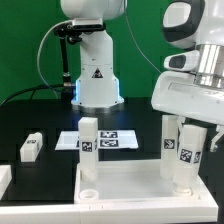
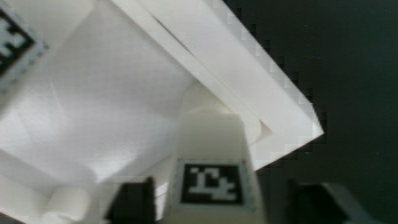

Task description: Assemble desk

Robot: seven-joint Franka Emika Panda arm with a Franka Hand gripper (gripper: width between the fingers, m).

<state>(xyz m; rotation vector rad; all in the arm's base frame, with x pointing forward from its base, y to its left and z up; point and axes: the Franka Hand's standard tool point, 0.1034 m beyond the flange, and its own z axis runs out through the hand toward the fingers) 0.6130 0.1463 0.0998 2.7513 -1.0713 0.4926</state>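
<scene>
The desk's white top panel [image 1: 130, 192] lies flat near the front of the exterior view. Three short square leg posts stand upright on it, one [image 1: 88, 150] toward the exterior view's left and two [image 1: 183, 158] toward its right. My gripper [image 1: 184, 138] hangs over the rightmost post with a finger on each side. In the wrist view the tagged post [image 2: 214, 175] stands between the dark fingers [image 2: 130, 203], which are closed on it. The panel [image 2: 107, 95] fills the wrist view behind the post.
A loose leg post [image 1: 31, 147] lies on the black table at the exterior view's left. The marker board [image 1: 110, 140] lies behind the panel. The robot base [image 1: 97, 75] stands at the back. Another white part [image 1: 3, 180] shows at the left edge.
</scene>
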